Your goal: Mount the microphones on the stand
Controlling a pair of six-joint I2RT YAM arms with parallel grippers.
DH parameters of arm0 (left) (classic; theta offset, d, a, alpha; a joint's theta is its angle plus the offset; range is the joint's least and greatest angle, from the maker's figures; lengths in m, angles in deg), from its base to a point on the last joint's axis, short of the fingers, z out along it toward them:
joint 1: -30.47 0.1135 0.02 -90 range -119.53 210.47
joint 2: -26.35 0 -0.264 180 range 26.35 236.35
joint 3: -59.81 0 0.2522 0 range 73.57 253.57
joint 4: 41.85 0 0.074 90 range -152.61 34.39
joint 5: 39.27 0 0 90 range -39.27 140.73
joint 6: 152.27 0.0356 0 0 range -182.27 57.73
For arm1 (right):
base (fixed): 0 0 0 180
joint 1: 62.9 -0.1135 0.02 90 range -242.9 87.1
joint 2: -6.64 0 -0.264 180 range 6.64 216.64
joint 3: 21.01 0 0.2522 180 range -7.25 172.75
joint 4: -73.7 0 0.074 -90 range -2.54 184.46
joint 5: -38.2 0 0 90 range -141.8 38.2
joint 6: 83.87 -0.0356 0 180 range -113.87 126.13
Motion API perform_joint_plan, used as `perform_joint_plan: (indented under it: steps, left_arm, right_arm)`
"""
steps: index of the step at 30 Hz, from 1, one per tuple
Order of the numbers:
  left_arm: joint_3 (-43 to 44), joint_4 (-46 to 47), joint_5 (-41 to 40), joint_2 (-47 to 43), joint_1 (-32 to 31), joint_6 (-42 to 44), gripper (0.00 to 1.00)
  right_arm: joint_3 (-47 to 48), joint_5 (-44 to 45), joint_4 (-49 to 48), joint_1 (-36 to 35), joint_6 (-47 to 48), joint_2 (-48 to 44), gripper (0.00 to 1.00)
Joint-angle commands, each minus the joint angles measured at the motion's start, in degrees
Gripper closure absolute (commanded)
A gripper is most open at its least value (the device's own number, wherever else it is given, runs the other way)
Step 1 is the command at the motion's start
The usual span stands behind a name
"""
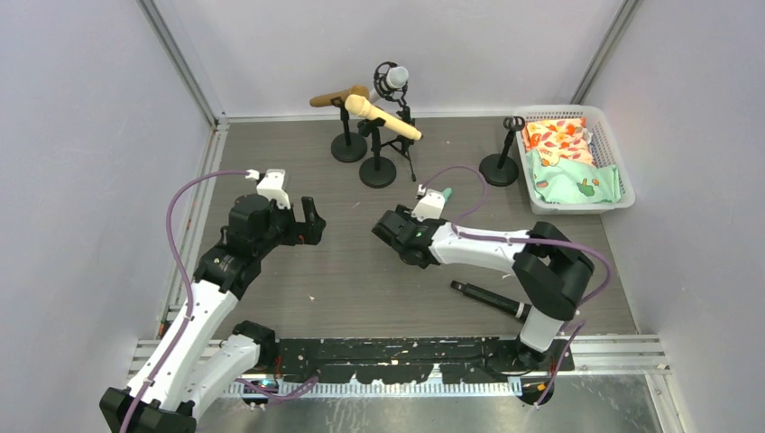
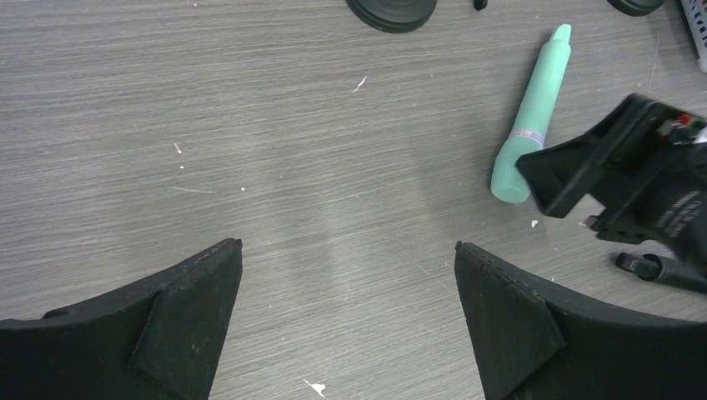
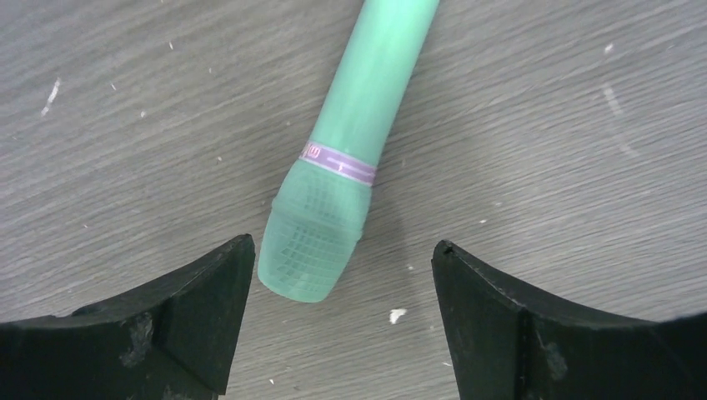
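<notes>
Underneath, a grey wood-grain desk (image 1: 361, 271) is carrying everything, its surface showing scattered pale flecks and crumbs, and plain pale walls (image 1: 451, 45) with metal corner posts (image 1: 180, 63) are closing it in on three sides. At the back, two black round-footed stands (image 1: 377, 167) and a black tripod are standing close together, holding a gold mic (image 1: 332, 97), a cream mic (image 1: 383, 117) and a white mic (image 1: 394, 79) up off the desk, while one more stand (image 1: 502, 153) is standing apart beside a white basket (image 1: 622, 153) of patterned cloth. A black mic (image 1: 492, 298) is lying flat near the right arm's base. The teal mic (image 3: 350, 150) is lying flat on the desk near the middle, its slim handle pointing towards the stands; it is looking mint green and slightly see-through, with a fine grid on its rounded head and a purple band where head and handle are meeting. The right gripper (image 3: 342, 242) is hanging just over that head with its jaws apart, one on each side, touching nothing. The left gripper (image 2: 348, 243) is hanging wide open over bare desk, well to the left of the teal mic, holding nothing.
</notes>
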Motion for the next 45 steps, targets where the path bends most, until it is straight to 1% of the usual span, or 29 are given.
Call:
perform_joint_plan:
  steps: [1, 3, 5, 6, 8, 9, 11, 14, 16, 19, 28, 34, 40, 45]
  left_arm:
    - [0.93, 1.41, -0.33, 0.2, -0.08, 0.47, 0.0]
    - [0.93, 1.28, -0.38, 0.16, -0.08, 0.47, 0.0]
    - [0.87, 1.2, -0.37, 0.17, -0.16, 0.47, 0.0]
    - [0.86, 1.21, -0.33, 0.13, -0.11, 0.47, 0.0]
    - [0.84, 1.28, -0.23, 0.2, -0.1, 0.38, 0.0]
    - [0.84, 1.33, -0.18, 0.2, -0.1, 0.38, 0.0]
    - [0.84, 1.42, -0.03, 0.13, -0.16, 0.4, 0.0]
    - [0.76, 1.3, -0.06, 0.0, -0.12, 0.3, 0.0]
    - [0.76, 1.29, -0.07, -0.04, -0.09, 0.29, 0.0]
    - [0.82, 1.18, -0.2, 0.02, -0.11, 0.3, 0.0]
    - [0.93, 1.46, -0.12, 0.78, -0.14, 0.38, 0.0]
    - [1.1, 1.45, -0.15, 1.25, -0.13, 0.47, 0.0]
    - [1.11, 1.53, -0.2, 1.34, -0.14, 0.47, 0.0]
    - [1.17, 1.61, -0.21, 1.35, -0.07, 0.47, 0.0]
  right_arm:
    - [-2.33, 5.11, -3.18, 1.79, 8.57, -7.84, 0.17]
    - [-5.17, 4.09, -6.3, 4.36, 12.77, -11.42, 0.17]
    - [-7.26, 1.12, -8.54, 9.37, 15.64, -14.69, 0.17]
    - [-8.11, -2.45, -10.54, 13.02, 18.15, -15.89, 0.17]
    - [-8.19, -4.58, -11.98, 17.99, 22.32, -17.39, 0.17]
    - [-8.1, -4.17, -13.09, 19.63, 24.93, -17.82, 0.17]
    - [-6.87, -3.8, -14.04, 22.97, 30.67, -17.6, 0.17]
    - [-2.91, -5.03, -13.89, 28.09, 38.48, -14.94, 0.17]
    - [0.05, -4.82, -13.12, 30.81, 41.47, -12.72, 0.17]
    - [2.27, -4.85, -15.4, 34.32, 44.1, -10.72, 0.17]
    - [7.74, -6.37, -23.72, 40.38, 54.02, -3.33, 0.19]
    - [8.98, -8.15, -34.09, 42.77, 60.14, -0.26, 0.24]
    - [12.77, -9.2, -37.65, 45.04, 62.91, 3.43, 0.27]
    - [15.89, -11.85, -38.75, 47.05, 64.51, 6.61, 0.32]
